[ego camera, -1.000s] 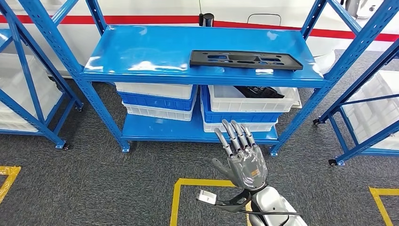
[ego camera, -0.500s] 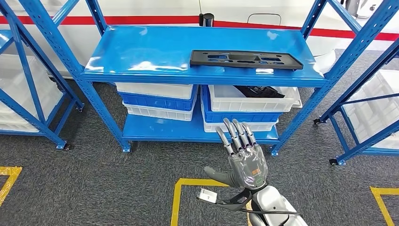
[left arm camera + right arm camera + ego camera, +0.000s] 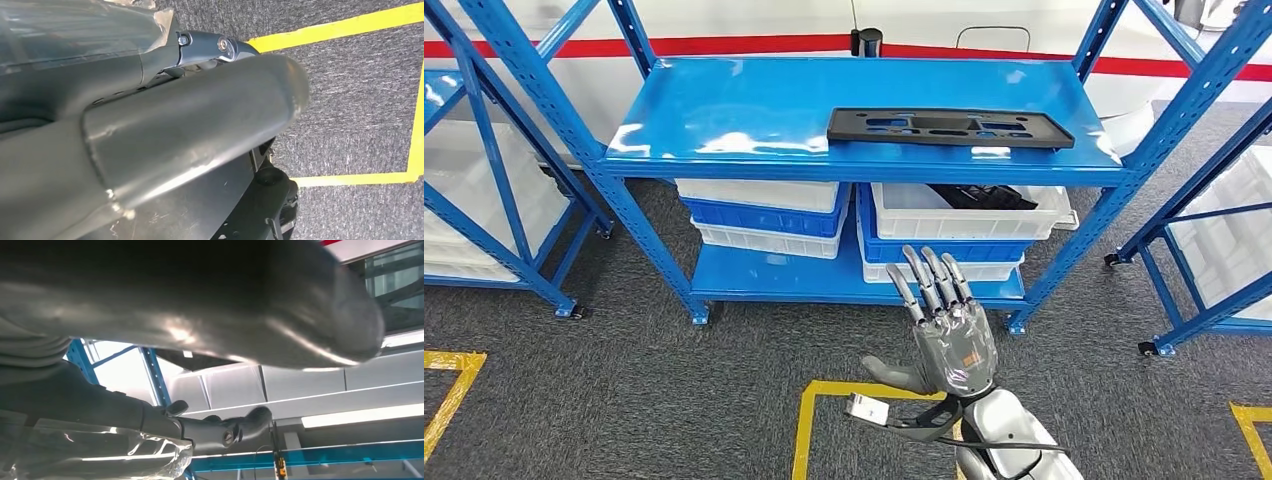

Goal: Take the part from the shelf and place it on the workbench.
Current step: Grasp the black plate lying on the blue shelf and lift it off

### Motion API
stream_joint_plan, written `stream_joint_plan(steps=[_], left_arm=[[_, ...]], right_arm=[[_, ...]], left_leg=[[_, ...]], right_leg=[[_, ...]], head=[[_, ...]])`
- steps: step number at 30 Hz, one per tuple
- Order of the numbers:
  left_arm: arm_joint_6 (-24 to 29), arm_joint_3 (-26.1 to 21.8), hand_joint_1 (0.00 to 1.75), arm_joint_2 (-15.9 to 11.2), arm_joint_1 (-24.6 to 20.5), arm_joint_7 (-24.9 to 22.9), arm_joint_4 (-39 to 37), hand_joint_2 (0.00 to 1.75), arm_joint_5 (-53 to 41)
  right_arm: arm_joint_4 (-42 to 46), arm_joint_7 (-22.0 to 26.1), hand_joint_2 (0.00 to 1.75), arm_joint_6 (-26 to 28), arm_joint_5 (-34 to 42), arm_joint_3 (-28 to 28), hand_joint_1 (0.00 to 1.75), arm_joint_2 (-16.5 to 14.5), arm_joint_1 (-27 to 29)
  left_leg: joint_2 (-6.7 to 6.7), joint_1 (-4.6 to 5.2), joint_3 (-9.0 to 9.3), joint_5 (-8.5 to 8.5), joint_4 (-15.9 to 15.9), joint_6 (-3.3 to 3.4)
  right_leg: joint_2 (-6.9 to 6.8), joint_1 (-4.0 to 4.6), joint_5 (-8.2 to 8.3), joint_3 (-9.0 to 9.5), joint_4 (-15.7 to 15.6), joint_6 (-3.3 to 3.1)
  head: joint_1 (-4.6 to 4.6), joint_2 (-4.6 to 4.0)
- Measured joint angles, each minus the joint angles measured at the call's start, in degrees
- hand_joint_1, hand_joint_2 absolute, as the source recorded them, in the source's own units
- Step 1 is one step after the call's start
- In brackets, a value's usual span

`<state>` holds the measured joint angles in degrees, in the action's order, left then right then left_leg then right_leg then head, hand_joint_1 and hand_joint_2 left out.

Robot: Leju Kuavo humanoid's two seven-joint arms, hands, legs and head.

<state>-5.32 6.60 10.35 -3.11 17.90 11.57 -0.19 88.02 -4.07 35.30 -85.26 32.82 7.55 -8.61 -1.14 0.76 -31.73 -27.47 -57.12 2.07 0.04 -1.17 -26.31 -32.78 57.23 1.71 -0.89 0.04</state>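
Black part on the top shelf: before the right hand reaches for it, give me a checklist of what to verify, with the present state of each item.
1. Black part lies flat on the top shelf, near the front edge: ok.
2. Nothing rests on the part or blocks it from the front: ok.
3. Right hand holds nothing, fingers apart: ok.
4. Right hand is at the part's height: ok, it is raised to about the top shelf's height, in front of the rack.
5. Left hand free: cannot tell, its fingers are only partly visible.
6. Workbench ready for placing: cannot tell.

Grey robot hand (image 3: 949, 345), silver arm (image 3: 1014, 450)
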Motion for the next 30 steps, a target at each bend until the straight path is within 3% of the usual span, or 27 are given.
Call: stream_joint_plan(steps=[2,3,5,7,8,9,11,12,14,17,19,21,22,23,24,26,28,30], left_arm=[[0.0,0.0,0.00,-0.2,-0.1,0.0,0.0,0.00,0.1],[-0.1,0.0,0.00,-0.2,-0.1,0.0,0.0,0.00,0.1],[-0.1,0.0,0.00,-0.3,-0.1,0.0,0.0,0.00,0.2],[-0.2,0.0,0.00,-0.5,-0.1,-0.1,0.0,0.00,0.2],[-0.3,0.0,0.00,-0.6,-0.2,-0.2,0.0,0.00,0.2],[-0.4,0.0,0.00,-0.7,-0.3,-0.3,0.0,0.00,0.2],[-0.6,0.0,0.00,-0.9,-0.3,-0.6,0.0,0.00,0.2],[-0.8,0.0,0.00,-0.9,-0.3,-0.7,0.0,0.00,0.2],[-1.4,0.0,0.00,-1.0,-0.5,-1.8,0.0,0.00,0.3],[-3.3,0.0,0.00,-1.5,-1.9,-6.9,0.1,0.00,0.4],[-4.2,0.0,0.00,-1.9,-3.1,-9.3,0.2,0.00,0.6],[-4.5,0.1,0.00,-2.2,-3.8,-10.0,0.2,0.00,0.7],[-4.5,0.1,0.00,-2.3,-4.0,-10.1,0.2,0.00,0.7],[-4.5,0.1,0.00,-2.4,-4.0,-10.2,0.3,0.00,0.8],[-4.5,0.1,0.00,-2.4,-4.0,-10.2,0.3,0.00,0.8],[-4.5,0.1,0.00,-2.5,-4.0,-10.2,0.4,0.00,0.8],[-4.5,0.1,0.00,-2.5,-4.1,-10.2,0.4,0.00,0.8],[-4.5,0.1,0.00,-2.5,-4.1,-10.2,0.5,0.00,0.8]], right_arm=[[0.0,0.0,0.00,0.0,0.1,0.0,0.00,-0.1,-0.2],[0.0,0.0,0.00,0.0,0.1,0.0,0.00,-0.2,-0.3],[-0.2,0.0,0.00,0.0,0.2,0.0,0.00,-0.2,-0.4],[-0.4,0.0,0.00,0.0,0.3,0.1,0.00,-0.2,-0.4],[-0.5,0.0,0.00,0.0,0.3,0.1,0.00,-0.2,-0.4],[-0.5,0.0,0.00,0.0,0.3,0.1,0.00,-0.2,-0.4],[-0.6,0.0,0.00,0.0,0.4,0.1,0.00,-0.3,-0.6],[-0.6,0.0,0.00,0.0,0.4,0.1,0.00,-0.3,-0.7],[-0.7,0.0,0.00,0.0,0.5,0.2,0.00,-0.3,-0.9],[-0.7,0.0,0.00,0.0,1.3,0.2,0.00,-0.3,-1.8],[-0.9,0.0,0.00,-0.1,1.8,0.2,0.00,-0.2,-2.6],[-1.1,0.0,0.00,-0.1,2.0,0.2,0.00,-0.2,-2.9],[-1.3,0.0,0.00,-0.1,2.0,0.2,0.00,-0.2,-2.9],[-1.4,0.0,0.00,-0.1,2.0,0.2,0.00,-0.2,-2.9],[-1.5,0.0,0.00,-0.1,2.0,0.2,0.00,-0.1,-2.9],[-1.6,0.0,0.00,-0.1,2.0,0.2,0.00,0.0,-3.0],[-1.7,0.0,0.00,-0.1,2.1,0.2,0.00,0.0,-3.1],[-1.7,0.0,0.00,-0.1,2.1,0.3,0.00,0.0,-3.2]], left_leg=[[0.13,-0.30,-0.64,-1.19,-1.8,-0.67],[0.21,-0.46,-1.72,-2.45,-4.2,-1.09],[0.40,-0.82,-5.69,-5.60,-11.7,-1.86],[0.60,-1.14,-8.87,-6.27,-16.4,-2.31],[0.73,-1.26,-8.93,-4.85,-15.6,-2.39],[0.85,-1.37,-7.89,-2.54,-12.6,-2.39],[1.01,-1.41,-4.62,1.56,-4.8,-2.19],[1.02,-1.33,-3.53,2.41,-2.3,-1.99],[0.87,-0.92,-3.00,2.13,-1.0,-1.41],[0.63,-0.83,-2.35,2.18,-0.2,-0.03],[0.66,-0.91,-1.73,2.13,0.2,0.77],[0.67,-0.82,-1.45,1.77,0.2,1.23],[0.63,-0.76,-1.24,1.56,0.2,1.30],[0.55,-0.70,-0.94,1.32,0.1,1.30],[0.45,-0.66,-0.54,1.03,0.1,1.22],[0.29,-0.52,0.30,0.31,0.1,0.88],[0.21,-0.34,0.66,-0.36,0.0,0.35],[0.21,-0.36,0.74,-0.80,0.0,-0.23]], right_leg=[[0.00,-0.33,-0.11,0.39,-0.1,-0.87],[-0.01,-0.51,-0.20,0.63,-0.2,-1.24],[-0.06,-0.44,-0.52,0.94,-0.2,-1.78],[-0.07,-0.41,-0.79,1.22,-0.2,-1.99],[-0.03,-0.43,-0.96,1.46,-0.2,-2.01],[0.03,-0.47,-1.19,1.80,-0.2,-1.94],[0.15,-0.32,-1.75,2.37,-0.1,-1.48],[0.18,-0.18,-1.97,2.48,-0.1,-1.16],[0.12,0.11,-2.26,2.42,-0.2,-0.47],[-0.10,0.12,-3.03,2.07,0.8,0.35],[-0.10,0.05,-5.16,-0.84,6.4,0.13],[-0.04,0.10,-7.49,-5.60,14.3,-0.06],[-0.04,0.12,-7.68,-7.28,16.5,0.13],[-0.03,0.16,-6.86,-7.82,16.5,0.50],[-0.04,0.16,-5.15,-7.16,14.1,0.93],[-0.06,0.25,-0.83,-3.93,5.8,1.35],[-0.05,0.50,1.35,-1.84,0.8,0.67],[-0.01,0.73,1.27,-1.56,0.3,-0.32]], head=[[-0.18,0.00],[-0.34,0.00],[-0.67,0.00],[-0.69,0.00],[-0.70,0.00],[-0.71,0.00],[-0.75,0.00],[-0.76,0.00],[-0.76,0.00],[-0.72,0.00],[-0.51,0.00],[-0.31,0.00],[-0.29,0.00],[-0.24,0.00],[-0.21,0.00],[-0.13,0.00],[-0.09,0.00],[-0.08,0.00]])
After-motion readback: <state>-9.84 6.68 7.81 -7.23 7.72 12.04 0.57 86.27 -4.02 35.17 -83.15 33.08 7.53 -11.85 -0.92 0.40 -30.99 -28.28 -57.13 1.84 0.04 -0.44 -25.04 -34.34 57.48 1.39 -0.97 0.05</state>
